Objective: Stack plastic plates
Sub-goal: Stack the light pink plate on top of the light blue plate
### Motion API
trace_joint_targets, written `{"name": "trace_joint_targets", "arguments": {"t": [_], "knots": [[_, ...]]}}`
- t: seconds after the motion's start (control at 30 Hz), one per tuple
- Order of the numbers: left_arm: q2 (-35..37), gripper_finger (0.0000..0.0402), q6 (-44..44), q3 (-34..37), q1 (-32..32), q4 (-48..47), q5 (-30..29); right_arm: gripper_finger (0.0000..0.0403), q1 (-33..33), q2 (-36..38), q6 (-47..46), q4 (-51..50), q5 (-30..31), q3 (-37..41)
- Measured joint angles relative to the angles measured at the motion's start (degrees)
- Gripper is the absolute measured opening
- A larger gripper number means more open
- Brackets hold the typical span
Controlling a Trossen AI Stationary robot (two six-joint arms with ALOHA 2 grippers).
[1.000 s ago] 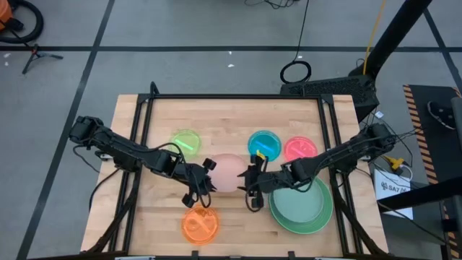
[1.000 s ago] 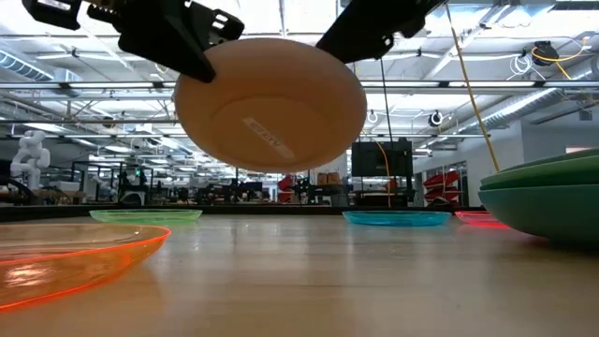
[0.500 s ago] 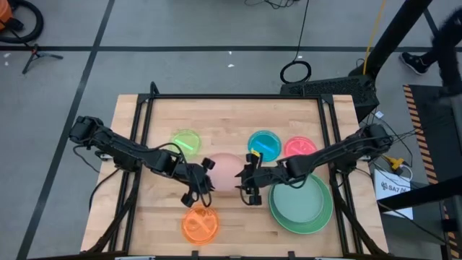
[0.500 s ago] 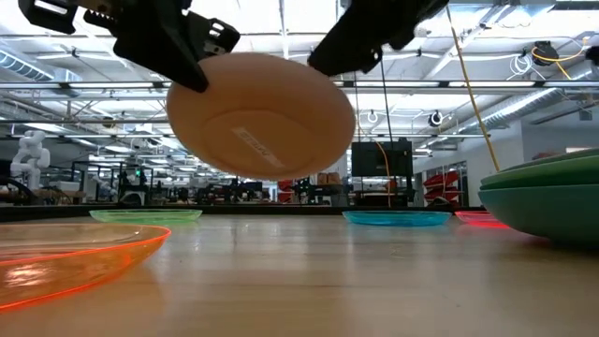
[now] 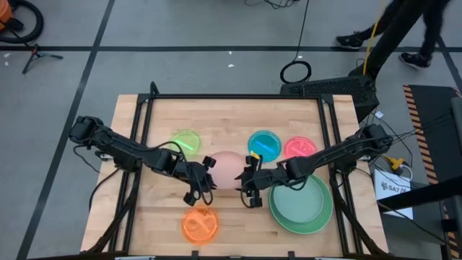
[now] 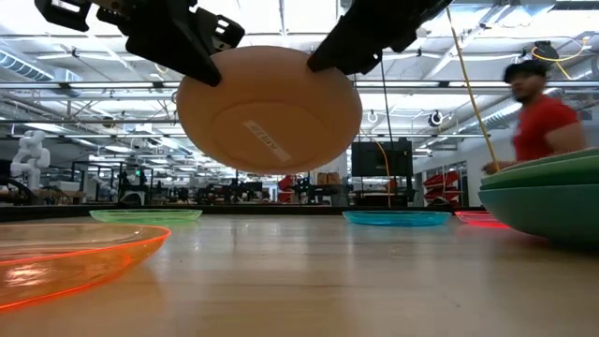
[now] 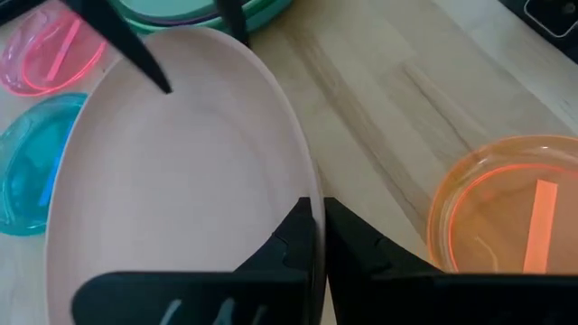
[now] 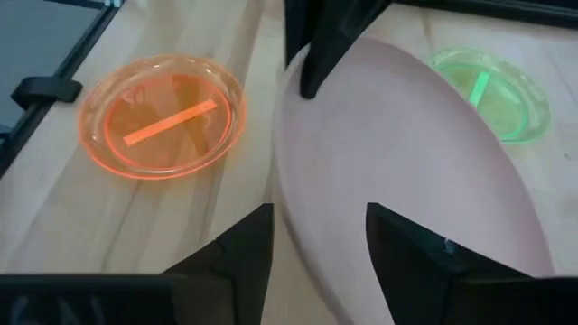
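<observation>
A pale pink plate (image 5: 225, 167) hangs in the air between both grippers, well above the table in the low view (image 6: 270, 108). My left gripper (image 5: 204, 180) is shut on its left rim. My right gripper (image 5: 249, 184) is open at the right rim, one finger on either side of the edge (image 8: 287, 194). A stack of large green plates (image 5: 301, 206) rests flat on the table to the right. Small plates lie flat: orange (image 5: 200, 224), yellow-green (image 5: 186, 141), blue (image 5: 264, 144), red (image 5: 299, 148). My left gripper (image 7: 316, 212) pinches the pink plate's rim (image 7: 302, 171) between its two fingers, coming from the table's left and slanting down. The plate is lifted clear and tilted, its far edge lower. My right gripper (image 8: 318, 217) straddles the opposite rim with a wide gap; I cannot tell whether it touches.
The green stack (image 6: 543, 201) stands close to the right of the held plate. The orange plate (image 6: 65, 257) lies toward the near edge, below the left gripper. A person in a red shirt (image 6: 547, 122) moves in the room behind the table.
The pink plate barely moved, staying lifted clear all the while. The right gripper shifted slightly toward the table's left, closer around the rim.
</observation>
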State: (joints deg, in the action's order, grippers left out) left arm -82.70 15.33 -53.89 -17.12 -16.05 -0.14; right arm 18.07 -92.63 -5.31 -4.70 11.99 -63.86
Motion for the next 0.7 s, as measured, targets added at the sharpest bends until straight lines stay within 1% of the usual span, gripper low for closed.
{"name": "trace_joint_targets", "arguments": {"t": [0.43, 0.7], "knots": [[0.0, 0.0013, -1.36, 0.0, 0.07, 0.78, -0.22, 0.0169, -2.29, -0.12, 4.46, 0.1, -0.49, 0.0], [0.0, 0.0013, -2.12, 0.0, 0.63, 2.91, -0.39, 0.0169, -3.0, -0.12, 4.95, 0.14, -1.7, 0.0]]}}
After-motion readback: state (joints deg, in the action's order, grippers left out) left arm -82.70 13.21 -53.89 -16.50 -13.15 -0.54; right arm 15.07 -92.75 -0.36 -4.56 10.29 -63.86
